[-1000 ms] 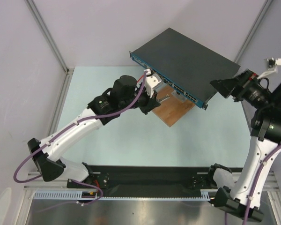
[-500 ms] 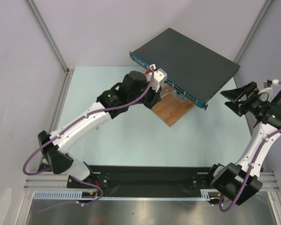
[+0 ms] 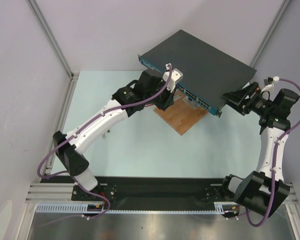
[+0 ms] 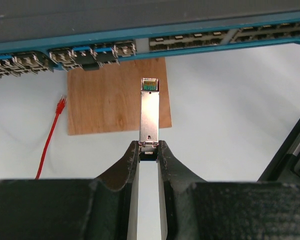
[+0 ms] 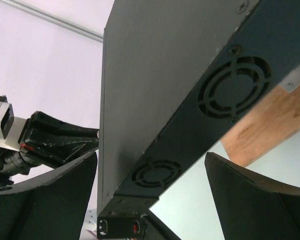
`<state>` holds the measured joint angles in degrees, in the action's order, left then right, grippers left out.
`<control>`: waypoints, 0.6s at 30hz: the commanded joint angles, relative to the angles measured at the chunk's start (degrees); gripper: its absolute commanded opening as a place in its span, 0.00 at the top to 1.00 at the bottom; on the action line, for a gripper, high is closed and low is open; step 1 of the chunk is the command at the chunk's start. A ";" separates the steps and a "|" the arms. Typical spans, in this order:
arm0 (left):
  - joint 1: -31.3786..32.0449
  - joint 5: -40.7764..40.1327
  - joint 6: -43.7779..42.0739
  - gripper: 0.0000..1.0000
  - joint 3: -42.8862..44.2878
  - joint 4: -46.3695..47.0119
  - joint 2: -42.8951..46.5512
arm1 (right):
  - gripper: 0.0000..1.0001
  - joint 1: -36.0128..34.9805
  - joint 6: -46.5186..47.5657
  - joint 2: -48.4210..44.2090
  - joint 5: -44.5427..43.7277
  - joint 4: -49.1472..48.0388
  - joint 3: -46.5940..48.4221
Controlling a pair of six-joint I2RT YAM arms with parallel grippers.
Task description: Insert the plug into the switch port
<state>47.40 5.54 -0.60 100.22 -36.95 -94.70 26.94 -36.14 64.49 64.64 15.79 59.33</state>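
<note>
Left wrist view: the left gripper (image 4: 148, 150) pinches the tail of the slim silver metal plug (image 4: 150, 112). Its long axis runs straight ahead, contact end forward, over the brown wooden board (image 4: 110, 102) and short of the flat dark grey switch (image 4: 140, 20). Approach is likely under way; next comes lining up with a free port, then pushing in. The right gripper (image 3: 236, 98) gapes wide astride the switch's end.

Looks like a robotics lab cell: plain lilac panels (image 3: 20, 75) close it in, framed by aluminium posts (image 3: 49, 37). One white arm on the left (image 3: 97, 125) and one on the right (image 3: 271, 150) are bolted to a black rail (image 3: 160, 187) at the near edge, beside a slotted cable duct (image 3: 155, 210). The pale green surface (image 3: 140, 145) carries a network switch (image 3: 200, 60).
</note>
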 commanded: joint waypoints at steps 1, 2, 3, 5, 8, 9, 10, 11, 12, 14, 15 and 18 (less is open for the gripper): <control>-0.55 1.40 0.07 1.00 4.54 -0.40 -1.01 | 0.06 -2.15 -3.67 0.64 -1.27 -8.13 -0.79; -0.55 1.14 0.16 1.00 5.76 -0.75 -1.97 | 0.08 -2.59 -4.46 0.73 -1.27 -8.84 -0.97; -0.55 0.96 0.07 1.00 6.38 -1.36 -2.33 | 0.15 -2.94 -4.64 0.73 -1.45 -9.02 -1.15; -0.64 0.44 -0.01 1.00 7.52 -1.72 -3.30 | 0.27 -3.82 -4.82 0.64 -2.15 -9.55 -1.41; -0.73 0.70 -0.02 1.00 8.85 -2.95 -4.70 | 0.53 -4.35 -5.25 0.38 -3.03 -9.99 -1.85; -0.73 0.87 0.07 1.00 8.85 -2.87 -4.80 | 0.68 -4.35 -5.17 0.37 -3.12 -9.90 -1.94; -0.73 0.79 0.16 1.00 8.85 -2.78 -4.88 | 0.77 -4.35 -5.17 0.37 -3.29 -9.73 -1.85; -0.73 0.96 0.25 1.00 9.02 -2.78 -4.88 | 0.85 -4.35 -5.08 0.29 -3.38 -9.64 -1.85; -0.73 0.62 0.25 1.00 9.02 -2.69 -5.06 | 0.99 -4.35 -4.73 0.29 -3.38 -9.47 -1.85; -0.81 0.35 0.25 1.00 9.11 -2.69 -5.15 | 1.00 -4.53 -4.47 0.20 -3.65 -8.76 -1.94; -0.99 0.35 0.25 1.00 9.02 -2.69 -5.24 | 1.00 -4.61 -4.20 -0.06 -3.65 -8.50 -1.94; -1.43 0.61 1.56 1.00 8.94 -2.52 -5.32 | 1.00 -4.79 -4.03 -0.68 -3.73 -8.32 -2.38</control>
<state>46.57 5.78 -0.40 106.37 -40.25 -99.94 24.27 -49.76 65.23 61.91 15.03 56.80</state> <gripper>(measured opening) 0.198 0.483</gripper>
